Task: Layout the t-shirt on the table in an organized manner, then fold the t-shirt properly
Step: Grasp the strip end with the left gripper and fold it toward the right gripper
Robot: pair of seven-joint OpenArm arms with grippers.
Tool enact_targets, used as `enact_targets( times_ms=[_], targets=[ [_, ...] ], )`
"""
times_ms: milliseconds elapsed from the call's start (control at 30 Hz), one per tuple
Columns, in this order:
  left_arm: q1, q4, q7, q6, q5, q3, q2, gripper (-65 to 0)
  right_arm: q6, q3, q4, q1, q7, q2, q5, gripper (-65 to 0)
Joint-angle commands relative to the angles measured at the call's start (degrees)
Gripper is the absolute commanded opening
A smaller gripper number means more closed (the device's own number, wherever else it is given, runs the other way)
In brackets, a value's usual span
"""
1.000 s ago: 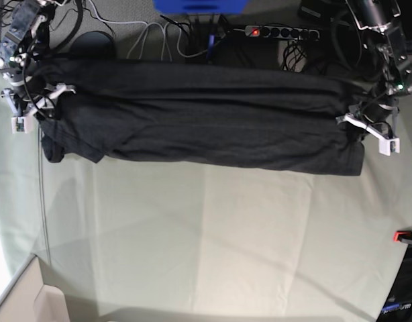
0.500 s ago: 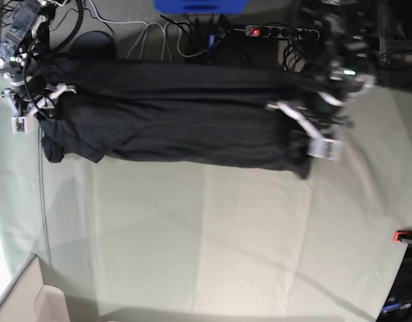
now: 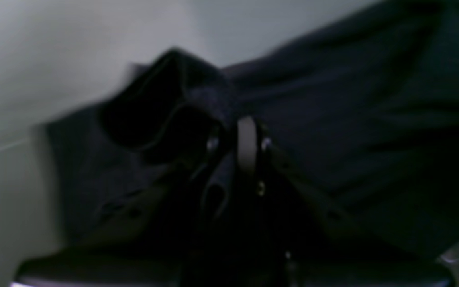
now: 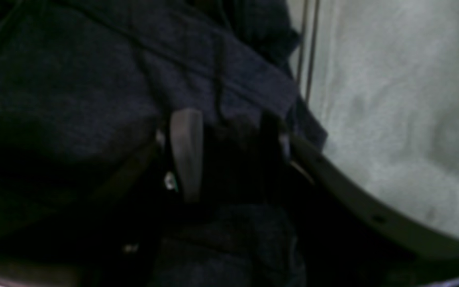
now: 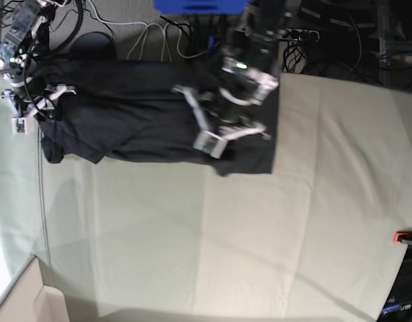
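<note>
Lying across the far part of the table, the soft charcoal-black fabric t-shirt (image 5: 132, 121) forms a long band, w/ one end folded over toward the middle so its edge stands as a straight vertical line near centre. No print visible on the side showing. It rests on the broad flat table w/ pale grey-green cloth surface (image 5: 260, 241), faint crease lines crossing the bare cloth nearer the camera.

Left gripper (image 5: 223, 134) is over the folded end, pinched closed on the t-shirt fabric; left wrist view shows the cloth (image 3: 333, 119) bunched and drawn up into the tips (image 3: 246, 143), though blurred. Right gripper (image 5: 38, 104) sits at the opposite end, at the table's edge; wrist view shows its fingers (image 4: 185, 151) apart w/ dark fabric (image 4: 74, 79) between and around them — can't tell if it's truly gripping.

Small red clamp (image 5: 402, 236) at the table edge. Cables and a black power strip (image 5: 300, 32) behind the table.
</note>
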Motion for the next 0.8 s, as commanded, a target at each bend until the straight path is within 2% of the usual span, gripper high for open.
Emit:
enact_targets(
  times_ms=[0,133,267,467,767],
  targets=[
    [-0.58,0.43,-1.39,0.98,-0.49,2.33,0.12,-64.9,-0.07,0.19,0.80,0.22,1.13,0.79,0.93,-40.6],
    [-2.34,-1.59,-1.39,4.93,-0.58,9.80,-0.40,-64.9,-0.07,0.19,0.80,0.40,1.22,0.79,0.93,-40.6],
    [-4.01,-2.12,-1.39,8.01,-0.58,13.05,-0.32,-64.9,-0.07,0.19,0.80,0.40,1.13,0.79,0.93,-40.6],
    [-5.50,-3.26,-1.30,8.19,-0.58,15.78,-0.49,-64.9,-0.07,0.19,0.80,0.49,1.22,0.79,0.93,-40.6],
    [-5.59,-3.26,-1.30,7.84,-0.66,15.78,-0.49,-64.9,-0.07,0.11,0.80,0.49,1.31,0.88,0.93,-40.6]
  ],
)
